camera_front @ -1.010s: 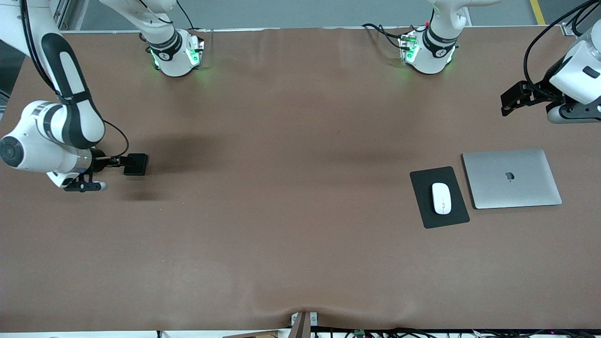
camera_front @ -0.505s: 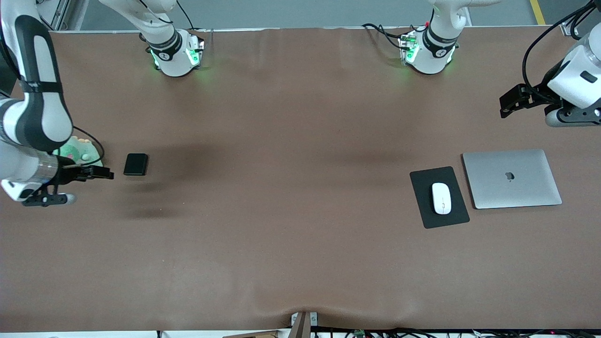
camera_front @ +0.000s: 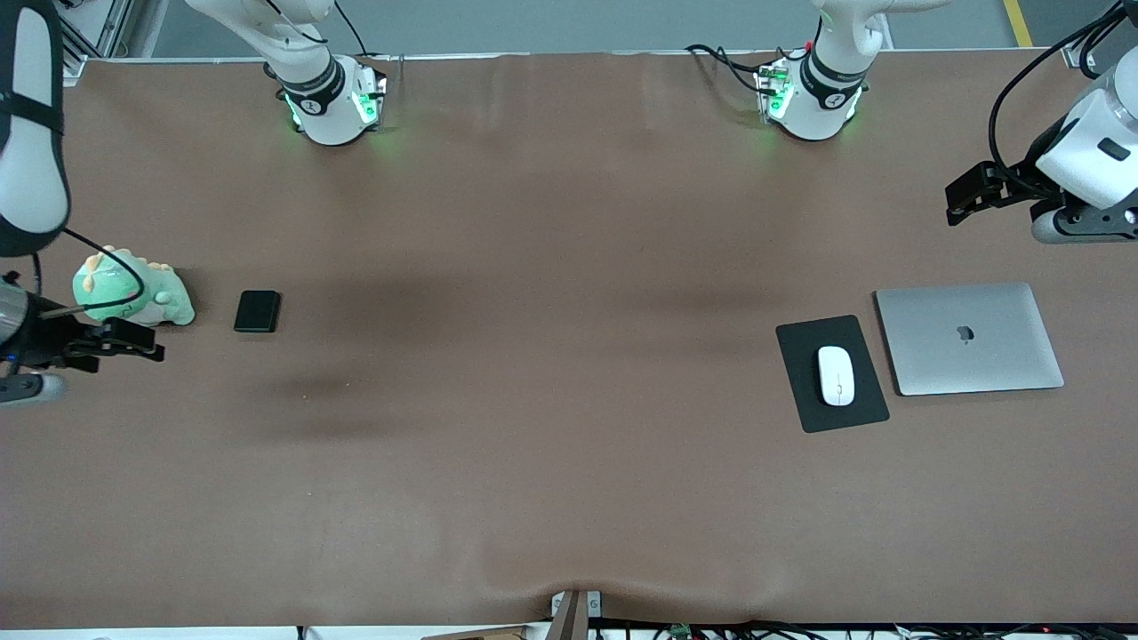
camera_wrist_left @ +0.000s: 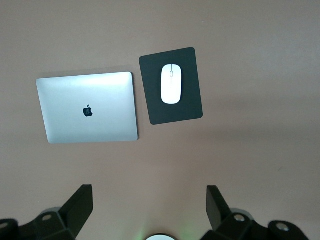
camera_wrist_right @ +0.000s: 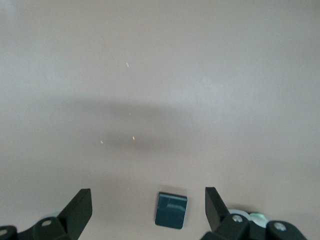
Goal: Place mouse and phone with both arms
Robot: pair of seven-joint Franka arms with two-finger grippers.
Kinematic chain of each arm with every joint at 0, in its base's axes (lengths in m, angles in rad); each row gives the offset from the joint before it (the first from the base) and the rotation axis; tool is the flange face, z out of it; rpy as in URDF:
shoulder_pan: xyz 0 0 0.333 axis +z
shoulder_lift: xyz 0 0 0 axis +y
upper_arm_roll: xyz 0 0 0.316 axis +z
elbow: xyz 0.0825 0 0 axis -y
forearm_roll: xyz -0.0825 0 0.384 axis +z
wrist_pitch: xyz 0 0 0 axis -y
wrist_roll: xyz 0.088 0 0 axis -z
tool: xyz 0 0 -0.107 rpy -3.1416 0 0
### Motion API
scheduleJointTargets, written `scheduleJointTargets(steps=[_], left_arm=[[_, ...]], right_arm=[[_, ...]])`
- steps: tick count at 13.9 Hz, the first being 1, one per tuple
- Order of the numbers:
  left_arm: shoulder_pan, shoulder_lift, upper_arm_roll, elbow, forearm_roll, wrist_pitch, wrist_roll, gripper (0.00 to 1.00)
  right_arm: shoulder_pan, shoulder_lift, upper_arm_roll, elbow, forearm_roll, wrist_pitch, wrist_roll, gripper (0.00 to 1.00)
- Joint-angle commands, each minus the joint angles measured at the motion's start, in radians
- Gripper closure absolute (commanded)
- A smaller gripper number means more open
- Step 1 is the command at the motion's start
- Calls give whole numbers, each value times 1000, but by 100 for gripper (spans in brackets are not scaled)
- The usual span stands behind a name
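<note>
The white mouse [camera_front: 836, 375] lies on a black mouse pad [camera_front: 831, 373] beside a closed silver laptop, toward the left arm's end of the table; it also shows in the left wrist view [camera_wrist_left: 171, 84]. The black phone [camera_front: 257, 311] lies flat on the table toward the right arm's end and shows in the right wrist view [camera_wrist_right: 171, 210]. My right gripper [camera_front: 147, 342] is open and empty in the air at that table end, apart from the phone. My left gripper [camera_front: 960, 197] is open and empty, high over the table, farther from the front camera than the laptop.
A closed silver laptop [camera_front: 968, 338] lies beside the mouse pad and also shows in the left wrist view [camera_wrist_left: 87, 114]. A green plush dinosaur [camera_front: 133, 292] sits beside the phone at the table's end. The two green-lit arm bases [camera_front: 333, 102] stand along the table's back edge.
My right gripper has risen from the phone and drawn away toward the table's end, uncovering the plush dinosaur. The phone stays flat on the table. My left gripper has lowered slightly.
</note>
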Motion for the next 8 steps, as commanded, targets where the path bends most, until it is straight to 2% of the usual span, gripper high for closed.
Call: scheduleJointTargets(steps=[1,3,5,8], left_arm=[[5,17,3,35,-17,-22,9,0],[5,17,3,35,-17,-22,9,0],[5,17,3,35,-17,-22,10,0],[10,17,3,35,-18,-22,10,0]], right_arm=[[9,-30,-4,100,-7,-40,-11,0],[35,-106,-17,96,-11,-89,-8,0],[53,-132,-37,100,-11,-189,-10,0],[60,-213,-34,89,-10,-350,-14,0]])
